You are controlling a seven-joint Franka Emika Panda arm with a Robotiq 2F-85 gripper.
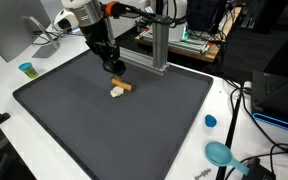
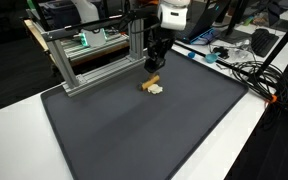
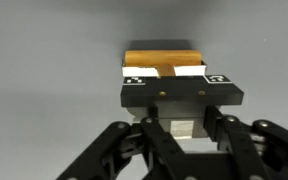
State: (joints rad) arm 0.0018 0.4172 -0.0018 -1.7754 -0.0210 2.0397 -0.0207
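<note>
Tool: my tool (image 1: 115, 70) is hanging low over the far-middle part of the dark mat (image 1: 74, 120), fingers pointing straight down; it is also showing in an exterior view (image 2: 154, 66).
Tool state: my tool is partly closed, gripping the brown block (image 3: 164, 59); in the wrist view the block is showing held between the fingers.
Brown block: it is held in my gripper, directly under my fingertips, a small tan-orange piece in both exterior views (image 1: 125, 87) (image 2: 154, 80). I cannot tell whether it is resting on the mat or lifted just clear of it.
White block: a pale piece (image 1: 116, 92) is sitting just beside the brown block, touching or nearly touching it; it is also showing in an exterior view (image 2: 156, 89).
Mat: it is covering most of the white tabletop (image 1: 4, 75), and the two blocks are well away from its edges.
Metal frame: an aluminium frame (image 2: 84, 60) is standing on the far edge of the mat, just behind my tool.
Blue cup: a small cup (image 1: 26, 69) is standing on the tabletop, off the mat, well apart from my tool.
Blue lid: a round blue piece (image 1: 210, 121) is lying on the tabletop beside the mat's other edge.
Teal scoop: a teal round thing (image 1: 220, 153) is lying near the cables (image 1: 246, 105) at the tabletop's corner.
</note>
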